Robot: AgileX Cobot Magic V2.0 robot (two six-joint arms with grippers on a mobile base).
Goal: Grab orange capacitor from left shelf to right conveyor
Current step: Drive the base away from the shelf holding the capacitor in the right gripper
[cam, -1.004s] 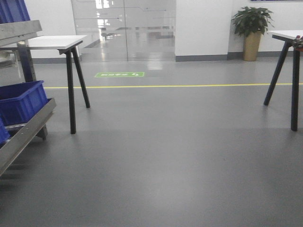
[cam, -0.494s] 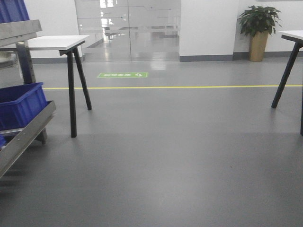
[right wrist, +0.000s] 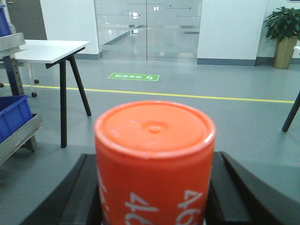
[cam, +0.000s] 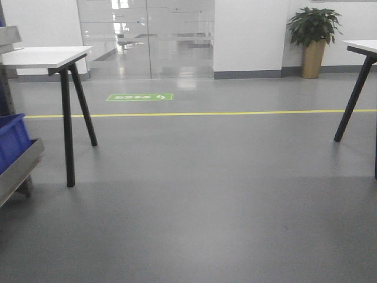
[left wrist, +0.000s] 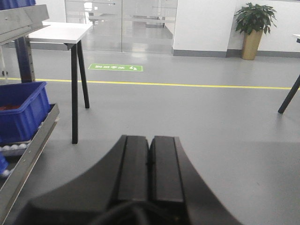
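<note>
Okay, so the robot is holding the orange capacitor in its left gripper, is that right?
Not quite. The capacitor is held in the right gripper, as the right wrist view shows: it stands between the two fingers. In the left wrist view the left gripper is shut with nothing in it.

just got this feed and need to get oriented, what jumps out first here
The orange capacitor fills the right wrist view, clamped upright in the right gripper. In the left wrist view the left gripper is shut and empty, with a blue bin on the left shelf at far left.
</note>
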